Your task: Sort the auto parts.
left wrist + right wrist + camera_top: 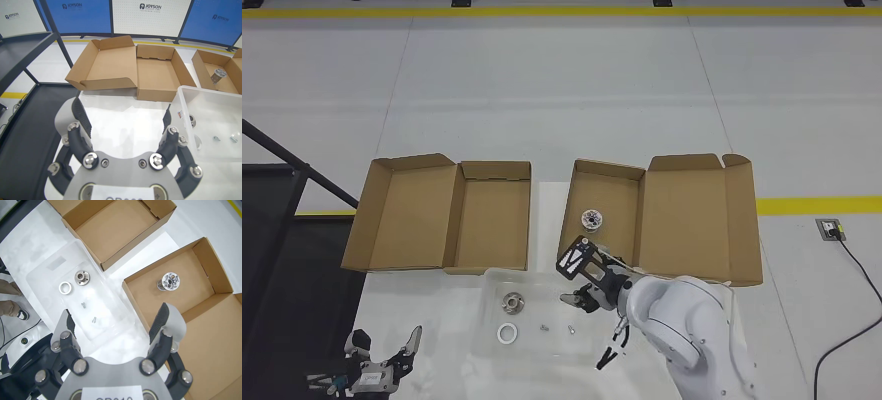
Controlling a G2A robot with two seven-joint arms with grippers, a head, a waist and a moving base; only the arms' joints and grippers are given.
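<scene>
The sorting looks to be at its beginning; one part, a metal spool-like piece with a flange [168, 281], lies on the floor of the right cardboard box [143, 298]; it is the only part I can see outside the clear plastic bin [107, 294]. Four parts in the bin are left to sort, as I judge: a flanged hub [82, 277], a flat ring [65, 287] just beside it, and two small bolts [83, 305] apart from these. The left cardboard box [157, 75] stands next to the bin, its lid folded out.

The right gripper [115, 309] hangs above the end of the bin nearest the right box, its fingers released and carrying nothing; the left gripper [122, 105] hangs over the bench [121, 128] beside the bin's other end, its fingers spread too, with nothing between them.

About writing: the panels [145, 17] in the room behind carry a printed logo; a small sticker [180, 114] sits on the bin wall, too small to read; each wrist plate has a white label cut by the picture's edge.
</scene>
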